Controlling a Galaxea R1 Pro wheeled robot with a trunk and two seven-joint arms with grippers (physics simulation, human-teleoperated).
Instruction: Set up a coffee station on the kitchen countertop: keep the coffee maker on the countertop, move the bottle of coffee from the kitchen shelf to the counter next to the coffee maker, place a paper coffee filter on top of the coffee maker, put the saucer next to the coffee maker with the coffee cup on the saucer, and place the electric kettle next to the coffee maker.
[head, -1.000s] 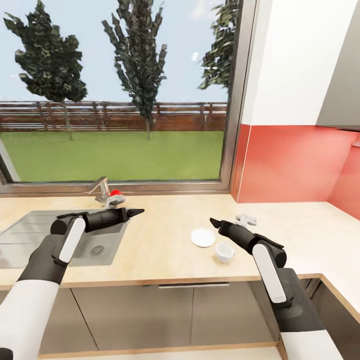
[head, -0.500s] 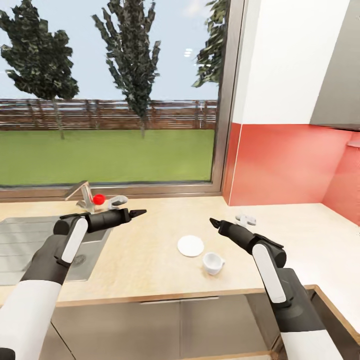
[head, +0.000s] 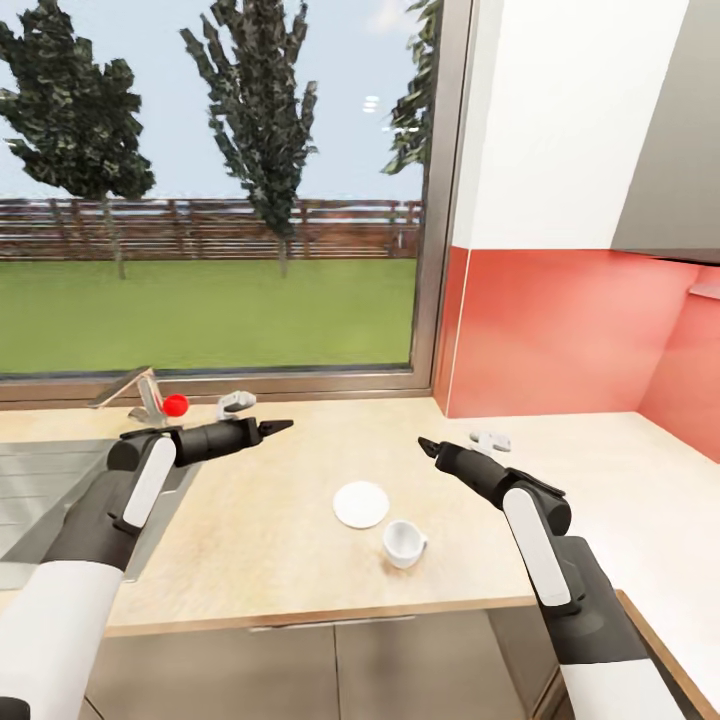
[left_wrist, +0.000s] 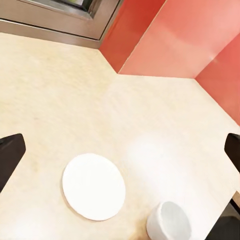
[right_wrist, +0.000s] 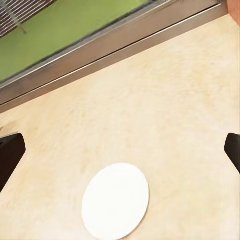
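Observation:
The white saucer (head: 360, 504) lies flat on the tan kitchen countertop (head: 270, 560), with the small white coffee cup (head: 402, 543) standing just beside it toward the front edge, apart from it. My left gripper (head: 275, 426) hovers open to the left of the saucer, and my right gripper (head: 428, 444) hovers open to its right; both hold nothing. The left wrist view looks down on the saucer (left_wrist: 93, 186) and cup (left_wrist: 169, 227) between the spread fingers of the left gripper (left_wrist: 120, 155). The right wrist view has the saucer (right_wrist: 115, 200) below the right gripper (right_wrist: 120, 152).
A steel sink (head: 40, 480) with a faucet (head: 140, 392) and red knob (head: 176, 405) sits at the left. A small white-grey part of my right gripper shows near the red backsplash (head: 560, 330). A large window (head: 220, 200) runs behind the counter, which turns a corner at the right.
The whole view has shifted, so the saucer, cup and sink sit further left in the picture: the camera moved. Both arms keep the same pose.

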